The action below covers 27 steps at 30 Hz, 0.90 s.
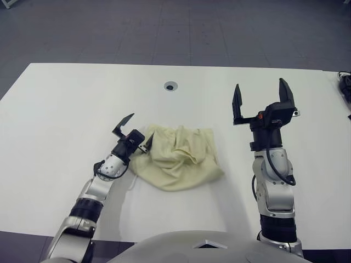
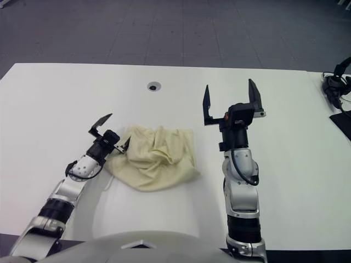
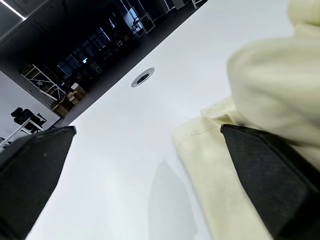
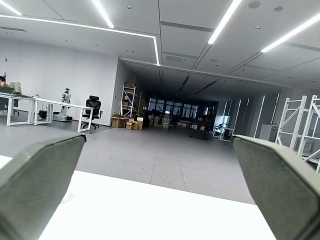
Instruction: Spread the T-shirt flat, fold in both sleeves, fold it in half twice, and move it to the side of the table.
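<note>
The white table [image 1: 66, 109] holds the crumpled T-shirt [image 1: 178, 156] near its middle (well apart from far and side edges). The right gripper [image 1: 260, 87] stands upright beside it, jaws wide. The left gripper [image 1: 138, 129], jaws wide, touches the shirt's left edge.

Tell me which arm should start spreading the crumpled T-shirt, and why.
Left. The left gripper lies low on the table, jaws open at the edge of the T-shirt, probably ready to pinch it. The right gripper stands raised, jaws open upward, apart from the T-shirt.

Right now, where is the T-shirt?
In the eye views, the crumpled T-shirt lies near the table's middle, the open left pincer at its left side.
</note>
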Tool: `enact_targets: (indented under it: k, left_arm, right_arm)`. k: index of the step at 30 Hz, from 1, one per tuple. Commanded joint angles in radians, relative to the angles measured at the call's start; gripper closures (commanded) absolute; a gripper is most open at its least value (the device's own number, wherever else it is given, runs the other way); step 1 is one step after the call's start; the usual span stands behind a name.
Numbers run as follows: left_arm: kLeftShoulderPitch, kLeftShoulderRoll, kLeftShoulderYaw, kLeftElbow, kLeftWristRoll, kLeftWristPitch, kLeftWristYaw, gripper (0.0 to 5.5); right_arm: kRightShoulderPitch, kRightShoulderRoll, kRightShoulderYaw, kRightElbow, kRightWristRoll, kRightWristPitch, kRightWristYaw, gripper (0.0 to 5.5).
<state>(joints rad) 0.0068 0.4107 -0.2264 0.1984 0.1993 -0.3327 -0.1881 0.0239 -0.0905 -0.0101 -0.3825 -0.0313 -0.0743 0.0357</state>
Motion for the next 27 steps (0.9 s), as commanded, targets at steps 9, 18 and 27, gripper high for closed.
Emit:
enact_targets:
  k: [9, 18, 27]
  left_arm:
    - [0.321, -0.052, -0.041, -0.383, 0.019, 0.307, -0.014, 0.11]
    - [0.374, -0.110, -0.031, -0.518, 0.006, 0.361, 0.011, 0.11]
    - [0.305, -0.091, 0.127, -0.657, -0.075, 0.403, -0.017, 0.11]
  right_arm:
    - [0.016, 0.025, 0.017, -0.064, -0.014, 0.036, -0.014, 0.10]
    - [0.023, 0.034, 0.012, -0.087, -0.015, 0.054, -0.019, 0.10]
    - [-0.004, 0.033, 0.012, -0.064, -0.013, 0.054, -0.011, 0.10]
